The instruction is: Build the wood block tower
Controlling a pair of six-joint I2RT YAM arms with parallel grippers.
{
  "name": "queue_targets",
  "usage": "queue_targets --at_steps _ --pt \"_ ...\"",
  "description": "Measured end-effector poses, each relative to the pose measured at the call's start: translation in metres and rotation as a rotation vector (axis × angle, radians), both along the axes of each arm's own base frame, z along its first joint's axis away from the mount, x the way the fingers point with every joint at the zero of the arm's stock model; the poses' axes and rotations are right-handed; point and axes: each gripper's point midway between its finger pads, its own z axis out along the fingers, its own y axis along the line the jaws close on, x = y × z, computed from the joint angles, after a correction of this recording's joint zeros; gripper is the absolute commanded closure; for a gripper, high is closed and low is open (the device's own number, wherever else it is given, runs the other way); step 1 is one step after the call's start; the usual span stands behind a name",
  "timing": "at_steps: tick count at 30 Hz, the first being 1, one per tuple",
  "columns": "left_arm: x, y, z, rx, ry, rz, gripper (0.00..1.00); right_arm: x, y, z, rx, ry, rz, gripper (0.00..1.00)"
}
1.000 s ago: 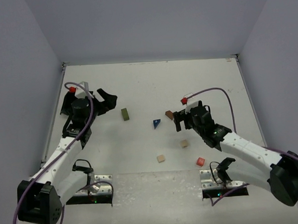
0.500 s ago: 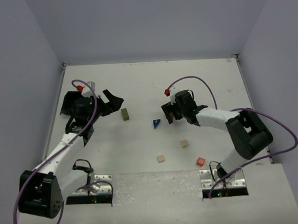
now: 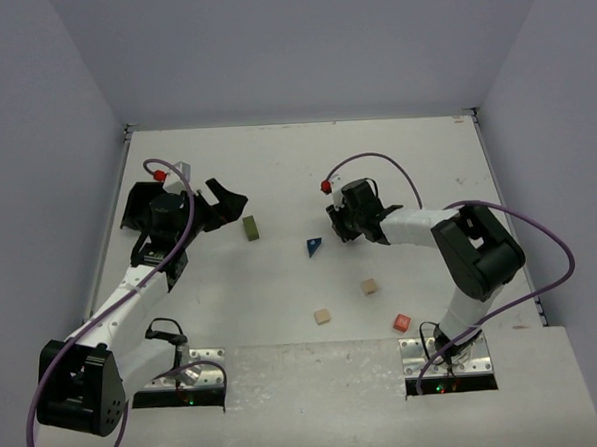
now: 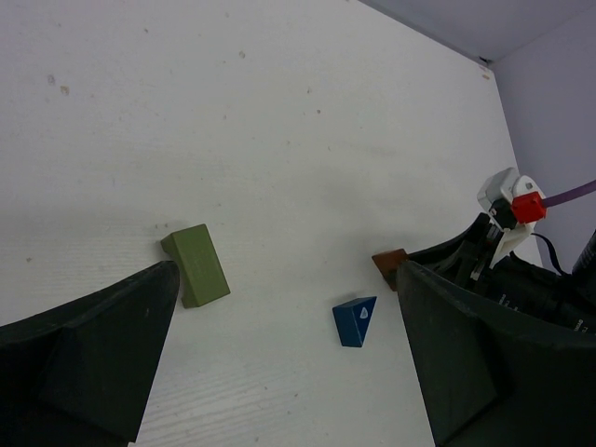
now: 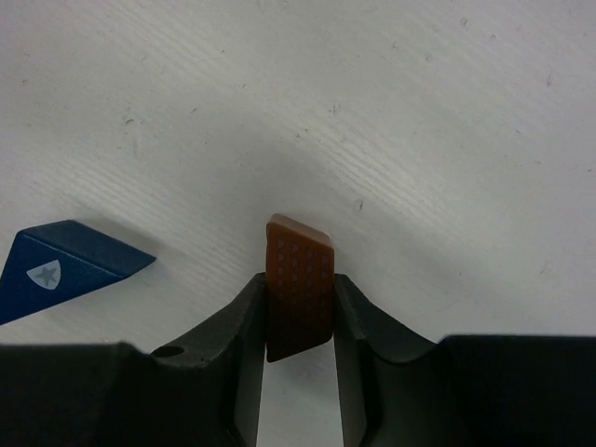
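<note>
Squarely between the right gripper's (image 5: 300, 291) fingers sits the brown block (image 5: 298, 261) — gripped on both sides, long axis pointing outward; the left gripper (image 4: 287, 272) gapes wide, well apart.

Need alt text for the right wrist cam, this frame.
The right gripper clamps a small brown block with a dotted face between its two black fingers, over the white table. A blue triangular wedge with a white shield mark lies apart at the left.
</note>
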Motion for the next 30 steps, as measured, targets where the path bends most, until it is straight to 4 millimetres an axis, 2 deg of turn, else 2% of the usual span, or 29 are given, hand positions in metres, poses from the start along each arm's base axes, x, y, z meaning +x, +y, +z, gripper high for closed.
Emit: queue_targets --at_steps 3,6,12,16,22,30 --pt "0.0 0.0 0.0 0.0 0.0 0.0 0.0 0.003 -0.008 0.003 -0.029 -0.016 -0.037 0.76" --pt "0.0 0.0 0.0 0.0 0.0 0.0 0.0 0.008 -0.025 0.011 -0.085 -0.05 -0.115 0.77" --pt "0.0 0.0 0.0 0.0 0.0 0.001 0.0 0.015 -0.079 0.029 -0.29 -0.127 -0.344 0.75" --pt "0.0 0.001 0.0 0.002 0.001 0.005 0.0 0.02 -0.107 0.03 -0.44 -0.141 -0.463 0.75" --pt "0.0 0.001 -0.001 0.003 0.001 0.008 0.0 0.021 -0.124 0.01 -0.592 -0.104 -0.519 0.74" --pt "0.0 0.002 -0.001 0.004 0.005 0.013 0.0 0.029 -0.125 0.003 -0.691 -0.11 -0.546 0.68"
